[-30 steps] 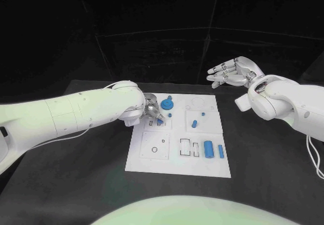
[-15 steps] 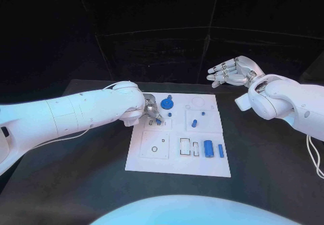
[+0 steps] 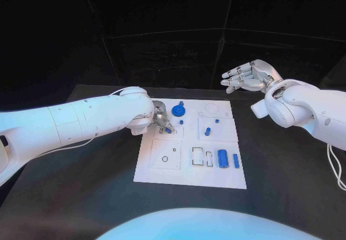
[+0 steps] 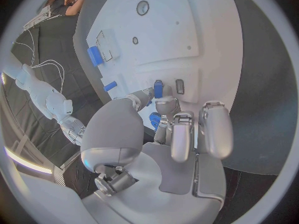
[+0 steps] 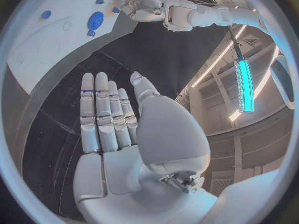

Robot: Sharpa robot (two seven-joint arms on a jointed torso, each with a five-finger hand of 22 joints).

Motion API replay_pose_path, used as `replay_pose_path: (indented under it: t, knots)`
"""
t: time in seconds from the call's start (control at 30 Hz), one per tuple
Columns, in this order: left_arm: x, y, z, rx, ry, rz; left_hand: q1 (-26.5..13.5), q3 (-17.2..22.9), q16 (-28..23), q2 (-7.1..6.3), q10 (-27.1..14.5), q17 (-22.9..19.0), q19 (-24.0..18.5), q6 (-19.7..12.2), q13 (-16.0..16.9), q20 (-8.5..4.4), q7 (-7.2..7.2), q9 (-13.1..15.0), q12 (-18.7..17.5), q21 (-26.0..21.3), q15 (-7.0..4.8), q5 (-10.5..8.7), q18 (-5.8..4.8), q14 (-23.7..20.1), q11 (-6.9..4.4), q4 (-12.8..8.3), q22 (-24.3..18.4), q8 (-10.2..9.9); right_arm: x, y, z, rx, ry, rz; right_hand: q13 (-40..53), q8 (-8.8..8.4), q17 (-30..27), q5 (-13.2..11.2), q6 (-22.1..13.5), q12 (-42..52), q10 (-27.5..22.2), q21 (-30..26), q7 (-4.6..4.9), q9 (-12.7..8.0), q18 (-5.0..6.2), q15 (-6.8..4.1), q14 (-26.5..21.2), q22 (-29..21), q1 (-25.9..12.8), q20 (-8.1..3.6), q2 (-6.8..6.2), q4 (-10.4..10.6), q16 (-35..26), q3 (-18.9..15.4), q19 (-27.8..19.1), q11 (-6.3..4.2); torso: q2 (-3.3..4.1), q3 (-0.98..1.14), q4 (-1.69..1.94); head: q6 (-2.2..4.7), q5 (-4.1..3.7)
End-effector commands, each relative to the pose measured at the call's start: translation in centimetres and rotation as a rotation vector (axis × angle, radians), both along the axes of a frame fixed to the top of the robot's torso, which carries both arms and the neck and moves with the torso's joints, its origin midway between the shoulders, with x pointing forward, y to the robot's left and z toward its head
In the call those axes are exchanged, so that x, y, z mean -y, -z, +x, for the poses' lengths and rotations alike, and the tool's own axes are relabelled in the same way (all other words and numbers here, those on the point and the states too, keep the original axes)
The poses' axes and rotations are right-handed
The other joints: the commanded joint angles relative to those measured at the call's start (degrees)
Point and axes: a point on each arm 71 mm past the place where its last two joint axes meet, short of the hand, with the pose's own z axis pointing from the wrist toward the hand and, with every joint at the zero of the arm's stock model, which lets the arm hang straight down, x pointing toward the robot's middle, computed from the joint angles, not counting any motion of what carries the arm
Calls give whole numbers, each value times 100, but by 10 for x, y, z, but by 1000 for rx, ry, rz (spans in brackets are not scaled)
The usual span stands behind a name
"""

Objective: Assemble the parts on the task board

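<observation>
The white task board (image 3: 189,170) lies in the middle of the black table. My left hand (image 3: 160,120) hovers low over the board's far left part and pinches a small blue peg (image 4: 158,88) between thumb and a fingertip, right beside a small rectangular slot (image 4: 179,86). A blue gear-shaped part (image 3: 178,111) lies just beyond that hand. On the board's near right lie a blue cylinder (image 3: 223,158) and a blue bar (image 3: 236,160). My right hand (image 3: 249,76) is raised beyond the board's far right corner, fingers extended close together and holding nothing.
More small blue parts sit on the board at mid-right: a short peg (image 3: 207,131) and two tiny studs (image 3: 216,120) (image 3: 181,121). Empty rectangular slots (image 3: 197,156) lie left of the cylinder. Bare black table (image 3: 86,190) surrounds the board.
My left hand has edged very slightly with the small blue peg still in its fingertips. The right hand has stayed raised and still.
</observation>
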Motion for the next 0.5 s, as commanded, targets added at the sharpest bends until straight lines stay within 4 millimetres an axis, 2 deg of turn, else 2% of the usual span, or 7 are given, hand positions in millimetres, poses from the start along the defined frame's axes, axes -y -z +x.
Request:
replay_pose_path:
  t: [0.03,0.5]
  knots:
    - [-2,4,-2,-28,12,41,-10,986,40,49,41,1509,34,-20,3,5,-11,12,19,30,3,29,-23,606,-4,-942,9,42,-1,-2,0,11,-4,7,-5,-29,-9,28,-27,-36,1,-19,5,-8,64,45,-1,-5,-42,13,3,6,-16,-17,38,18,1,3,1,-5,12]
    - [0,5,-1,-39,22,43,-257,874,40,-28,66,1509,33,7,25,-10,-66,78,61,30,-17,19,-24,606,-35,-816,24,151,-3,-2,0,12,-8,8,-8,-27,-10,32,-29,-35,-1,-25,5,-7,65,45,0,-9,-39,14,9,4,-20,-12,39,18,-1,7,-2,-12,9]
